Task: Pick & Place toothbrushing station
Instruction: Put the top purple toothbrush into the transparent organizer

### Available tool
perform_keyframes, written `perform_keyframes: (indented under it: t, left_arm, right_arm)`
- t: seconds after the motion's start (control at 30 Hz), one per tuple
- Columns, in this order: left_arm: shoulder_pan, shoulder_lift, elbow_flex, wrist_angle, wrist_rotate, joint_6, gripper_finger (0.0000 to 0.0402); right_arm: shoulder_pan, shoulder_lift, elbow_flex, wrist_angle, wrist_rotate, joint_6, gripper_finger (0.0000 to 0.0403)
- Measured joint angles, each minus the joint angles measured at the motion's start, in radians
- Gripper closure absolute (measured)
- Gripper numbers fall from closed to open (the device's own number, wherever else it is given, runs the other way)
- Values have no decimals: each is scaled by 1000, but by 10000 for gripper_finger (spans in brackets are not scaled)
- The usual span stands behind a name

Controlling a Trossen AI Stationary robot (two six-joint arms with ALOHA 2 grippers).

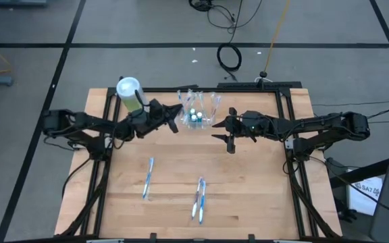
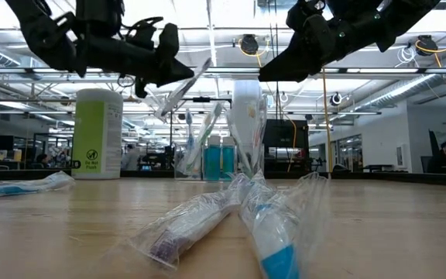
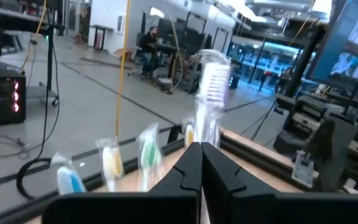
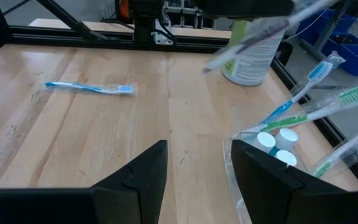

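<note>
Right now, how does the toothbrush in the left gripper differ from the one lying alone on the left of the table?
The held toothbrush is lifted off the table, upright, clamped in the shut left gripper, beside the holder. The lone toothbrush lies flat on the table, untouched. Both are in clear wrappers.

Even bright overhead light across our counter [image 1: 248, 196], soft faint shadows, ceiling strip lights [image 2: 207, 35] glaring at table level, nearest wrapped toothbrushes [image 2: 277, 225] blurred, left wrist view hazy throughout
</note>
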Motion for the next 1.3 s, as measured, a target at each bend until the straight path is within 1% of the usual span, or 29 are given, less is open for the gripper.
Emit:
perform_keyframes:
  t: [0.17,0.27,0.37,0.5,0.7,1.13,1.3]
  left_arm:
    - [46,83,0,128,50,7,401]
    - [68,123,1,195,58,23,401]
    - [91,162,1,233,65,20,401]
    - [115,215,1,307,101,13,401]
    - [142,282,2,396,106,-5,401]
    - [166,390,84,407,116,9,401]
    - [166,425,90,410,117,11,401]
  right_arm:
    - [0,0,0,1,-2,0,232]
    - [0,0,0,0,-2,0,232]
    - [0,0,0,0,-2,0,232]
    - [0,0,0,1,-2,0,232]
    - [0,0,0,1,-2,-2,232]
    - [0,0,0,2,-2,-3,232]
    - [0,0,0,-1,-2,0,232]
